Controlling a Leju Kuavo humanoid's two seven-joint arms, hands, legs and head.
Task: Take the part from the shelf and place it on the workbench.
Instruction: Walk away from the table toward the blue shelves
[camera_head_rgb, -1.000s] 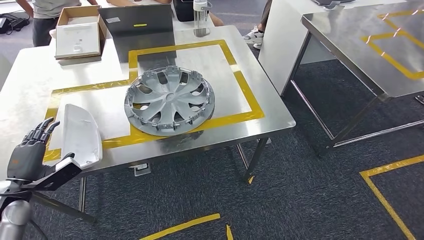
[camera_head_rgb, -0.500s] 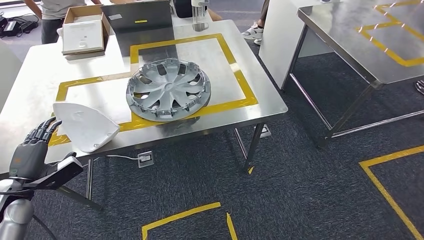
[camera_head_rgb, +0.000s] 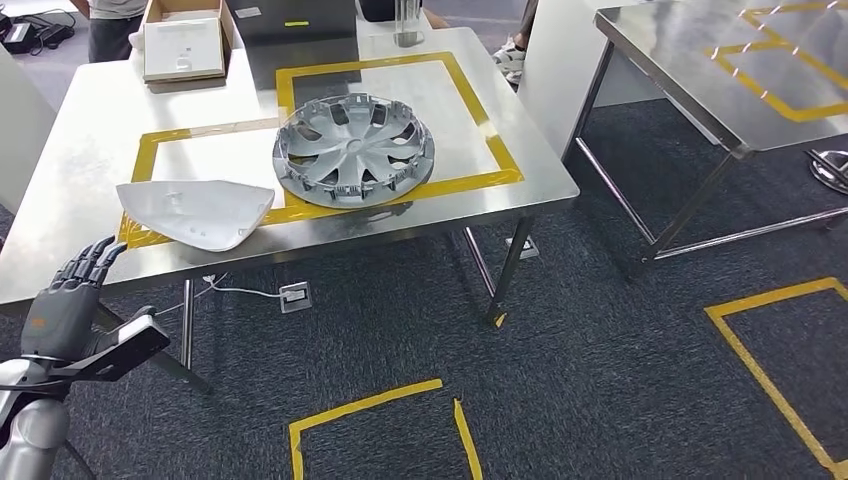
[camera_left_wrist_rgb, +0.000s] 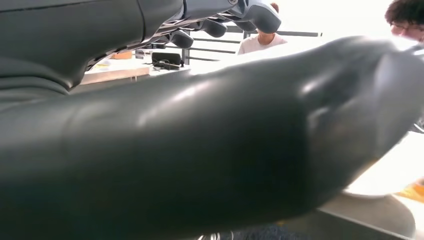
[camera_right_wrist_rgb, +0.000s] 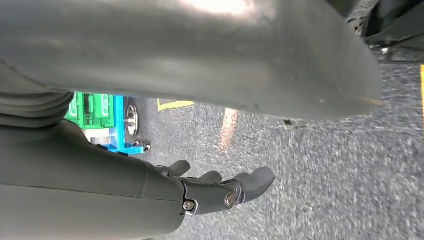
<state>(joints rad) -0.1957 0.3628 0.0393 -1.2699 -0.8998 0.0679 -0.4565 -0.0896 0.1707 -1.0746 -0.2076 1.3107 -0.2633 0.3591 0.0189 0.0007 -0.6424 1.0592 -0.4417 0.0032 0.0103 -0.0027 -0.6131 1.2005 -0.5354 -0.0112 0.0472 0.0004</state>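
One hubcap (camera_head_rgb: 354, 150), one white part (camera_head_rgb: 197, 213), one cardboard box (camera_head_rgb: 183, 40), two steel tables (camera_head_rgb: 90, 130) (camera_head_rgb: 700, 70)

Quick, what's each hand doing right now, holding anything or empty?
Left hand: open, fingers extended, holding nothing.
Right hand: open, fingers loosely apart over the carpet, holding nothing.
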